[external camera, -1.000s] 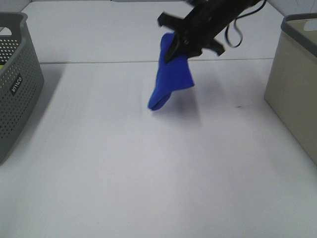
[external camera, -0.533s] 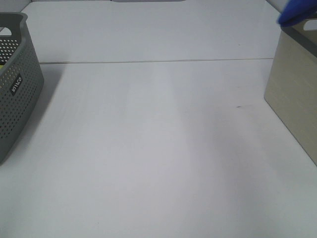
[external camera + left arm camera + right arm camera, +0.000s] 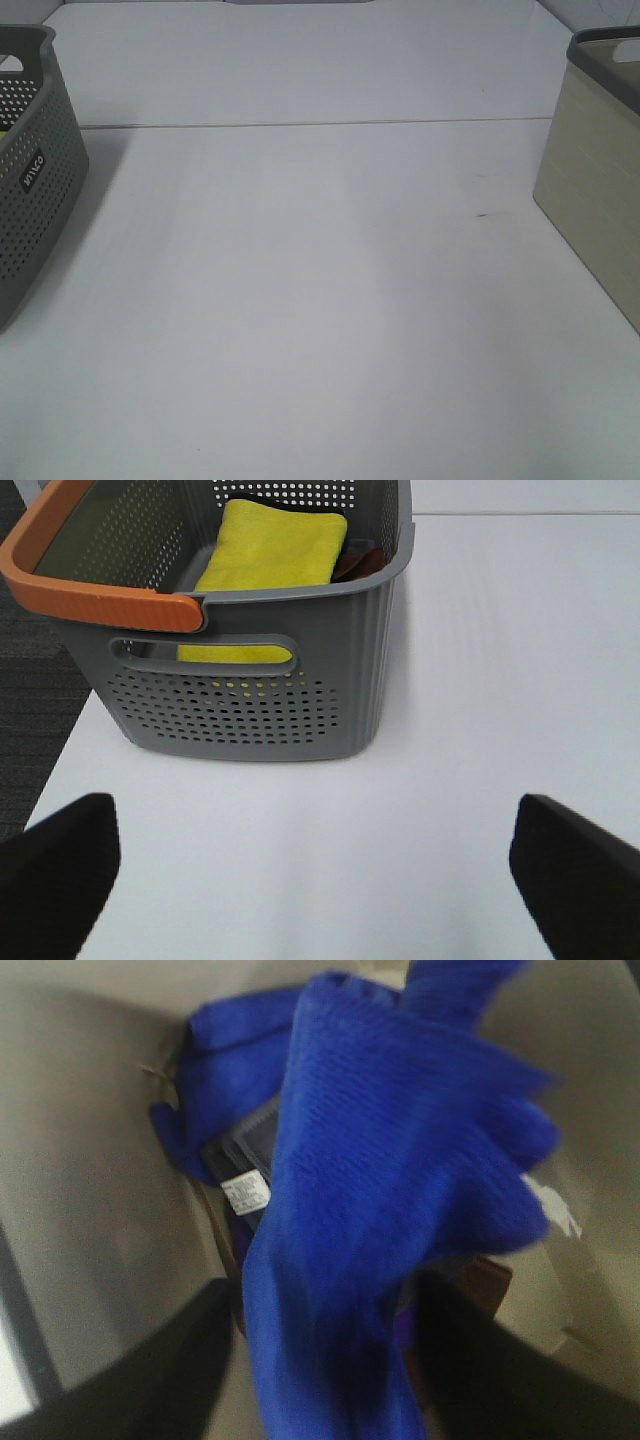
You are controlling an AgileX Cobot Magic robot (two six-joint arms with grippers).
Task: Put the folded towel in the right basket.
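The folded blue towel (image 3: pixel 380 1190) shows only in the right wrist view. It hangs between my right gripper's (image 3: pixel 325 1360) dark fingers (image 3: pixel 150 1370), which press on it from both sides. It hangs down inside the beige right basket (image 3: pixel 90 1160), above other cloth lying there. In the exterior high view the right basket (image 3: pixel 600 170) stands at the right edge; the towel and both arms are out of that view. My left gripper (image 3: pixel 315 880) is open and empty above the table, near the grey basket.
A grey perforated basket (image 3: pixel 30 170) stands at the left edge of the table. In the left wrist view it (image 3: pixel 260 710) has an orange handle (image 3: pixel 60 580) and holds a yellow towel (image 3: pixel 270 545). A seam (image 3: pixel 300 125) crosses the white table.
My right gripper carried the blue towel from above the table's middle to the right basket's rim, then out of the exterior view and down into the basket.
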